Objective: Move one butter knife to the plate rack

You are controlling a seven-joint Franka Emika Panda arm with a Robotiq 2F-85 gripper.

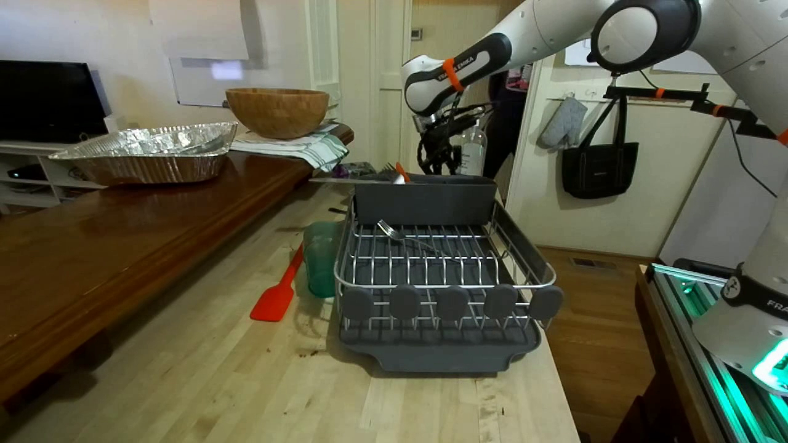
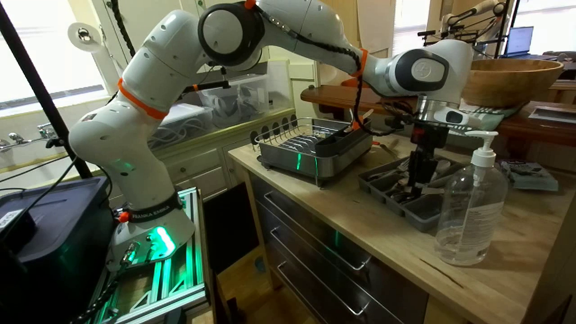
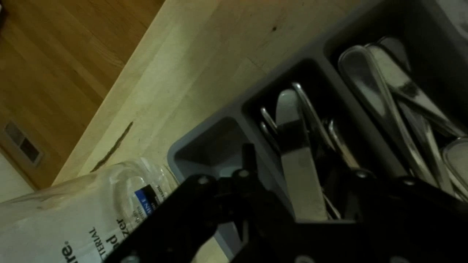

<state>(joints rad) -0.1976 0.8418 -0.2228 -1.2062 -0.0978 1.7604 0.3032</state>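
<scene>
Looks most like the butter knife (image 3: 303,182) between the fingers (image 3: 249,159) of the gripper (image 2: 416,191): flat, silver, lying amid other cutlery (image 3: 343,144) in a narrow compartment of the cutlery tray (image 3: 208,146). Hangs tips-down over that compartment with jaws well parted and nothing held, with gaps apparently left on either side of the metal. Seems finished with reaching and rough lining-up only; not yet gripped, lifted or carried. Cannot tell from so dim a wrist view whether low enough to grip. Leaves clasping, raising clear of the tray, keeping off the pump bottle (image 2: 470,220) just beside the gripper, and crossing to the plate rack (image 1: 440,357), well apart from the tool on the side away from the bottle, then releasing. Shows a fork (image 1: 403,237) lying in that rack, not this knife.
</scene>
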